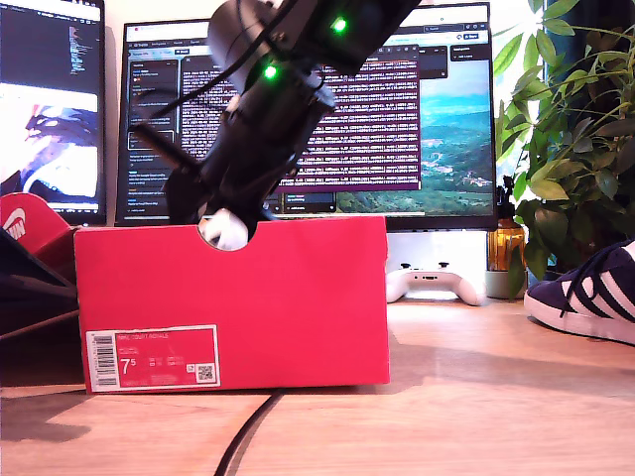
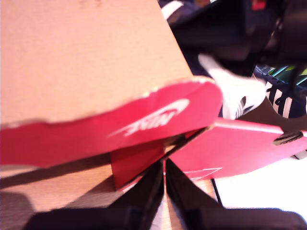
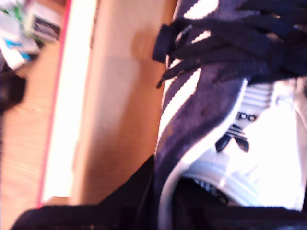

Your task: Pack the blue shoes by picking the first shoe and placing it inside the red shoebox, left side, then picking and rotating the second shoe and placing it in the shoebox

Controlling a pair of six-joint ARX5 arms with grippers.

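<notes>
In the exterior view, the red shoebox point(image 1: 238, 302) sits on the bench point(image 1: 476, 397). An arm point(image 1: 263, 119) reaches down into it. One blue shoe point(image 1: 585, 293) lies at the exterior view's right.

In the first wrist view, my first gripper point(image 2: 164, 179) has its fingers pressed together near the box lid point(image 2: 120, 127).

In the second wrist view, my second gripper point(image 3: 160, 201) pinches the other blue shoe point(image 3: 201, 105) inside the box

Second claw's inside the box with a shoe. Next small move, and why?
Probably lower a little more, then open. My second claw grips the shoe at its collar, with the box wall close beside it, and the exterior view shows the arm reaching down behind the front wall. Whether the sole is on the floor is hidden. The other shoe waits on the desk.
</notes>
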